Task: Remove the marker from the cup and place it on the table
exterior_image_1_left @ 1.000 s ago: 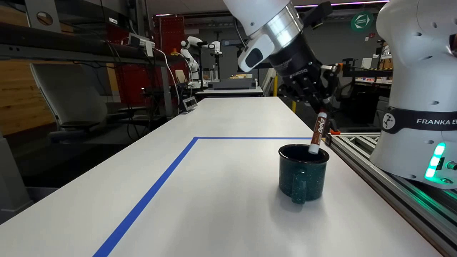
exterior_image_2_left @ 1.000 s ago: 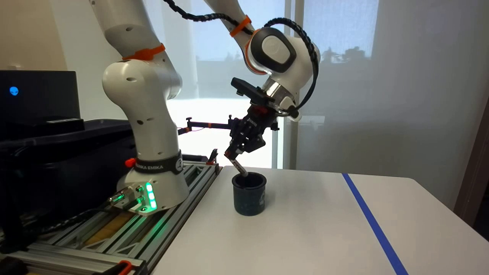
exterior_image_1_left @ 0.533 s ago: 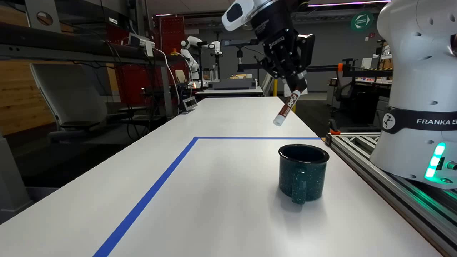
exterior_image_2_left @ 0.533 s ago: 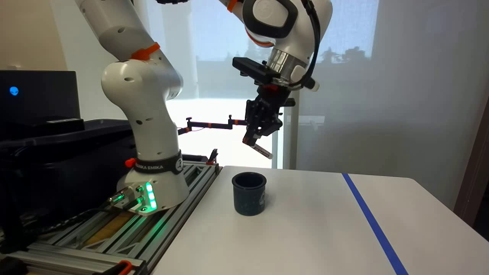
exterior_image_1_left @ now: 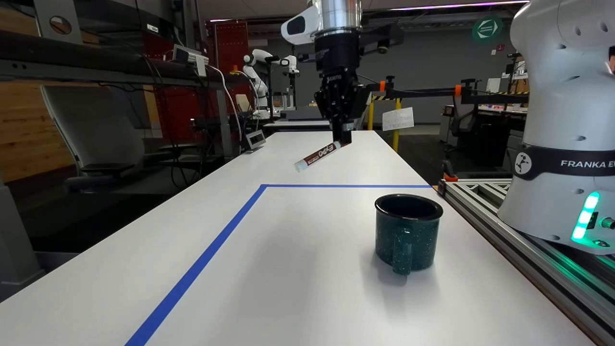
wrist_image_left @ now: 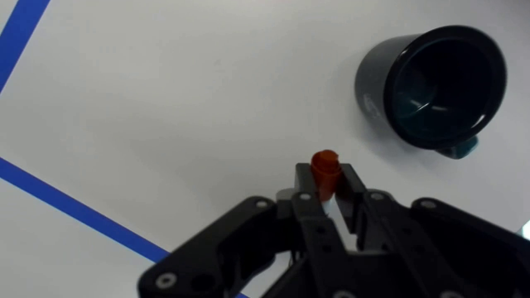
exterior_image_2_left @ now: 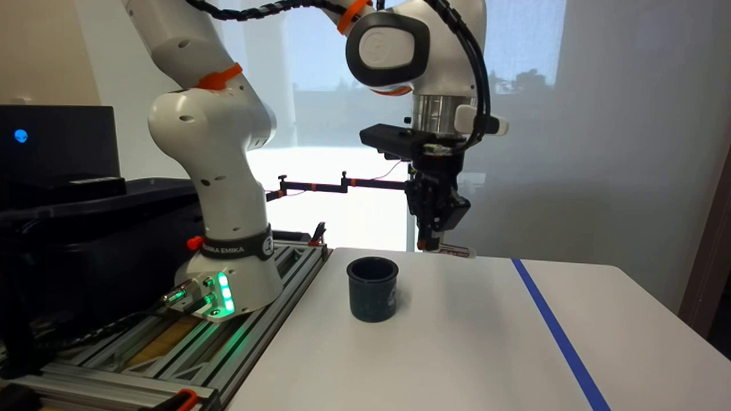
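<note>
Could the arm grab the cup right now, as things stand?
Probably not yet: the tool grips the marker, so it is occupied. The way itself looks open: the cup stands upright off to one side, with nothing visible in between.

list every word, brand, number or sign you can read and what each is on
"EXPO": marker; its smaller print is unreadable.
"FRANKA E", cut off by the picture edge: black band on the arm's base.
"EMIKA": same band, in an exterior view.
Probably "ROBOTIQ", blurred: tool.
Too small or blurred to read: paper sign, round green sign, white label upper left, pale mark on the cup.
No numbers are legible.
</note>
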{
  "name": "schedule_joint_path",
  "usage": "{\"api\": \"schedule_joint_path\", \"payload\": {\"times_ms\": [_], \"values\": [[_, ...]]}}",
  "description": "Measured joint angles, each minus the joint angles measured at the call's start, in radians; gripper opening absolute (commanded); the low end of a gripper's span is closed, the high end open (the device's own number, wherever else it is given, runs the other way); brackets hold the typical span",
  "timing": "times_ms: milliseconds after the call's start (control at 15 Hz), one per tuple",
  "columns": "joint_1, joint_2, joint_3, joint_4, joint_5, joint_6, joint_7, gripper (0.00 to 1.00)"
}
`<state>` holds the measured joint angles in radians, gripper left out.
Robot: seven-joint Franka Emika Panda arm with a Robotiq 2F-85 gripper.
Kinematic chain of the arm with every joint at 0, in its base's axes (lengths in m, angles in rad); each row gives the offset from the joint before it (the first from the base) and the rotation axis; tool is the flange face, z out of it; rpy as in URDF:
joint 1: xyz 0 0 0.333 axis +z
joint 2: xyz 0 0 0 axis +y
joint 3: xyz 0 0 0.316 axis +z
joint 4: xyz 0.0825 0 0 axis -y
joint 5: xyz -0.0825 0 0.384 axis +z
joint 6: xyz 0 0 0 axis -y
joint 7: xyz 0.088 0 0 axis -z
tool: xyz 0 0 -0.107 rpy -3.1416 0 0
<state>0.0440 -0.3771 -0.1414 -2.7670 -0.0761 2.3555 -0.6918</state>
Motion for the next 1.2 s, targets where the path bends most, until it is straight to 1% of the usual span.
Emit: {"api": "schedule_joint_path", "payload": {"times_ms": [200,400,600,800,1133,1200], "values": [[-0.018,0.108,-0.003,0.000,-0.018,0.131,0.000,0.05],[-0.043,0.225,-0.003,0.000,-0.041,0.193,0.006,0.05],[-0.067,0.329,0.000,0.000,-0.078,0.207,0.014,0.05],[-0.083,0.403,0.006,0.003,-0.120,0.216,0.023,0.05],[-0.092,0.464,0.012,0.019,-0.212,0.213,0.071,0.05],[-0.092,0.473,0.013,0.021,-0.234,0.207,0.090,0.07]]}}
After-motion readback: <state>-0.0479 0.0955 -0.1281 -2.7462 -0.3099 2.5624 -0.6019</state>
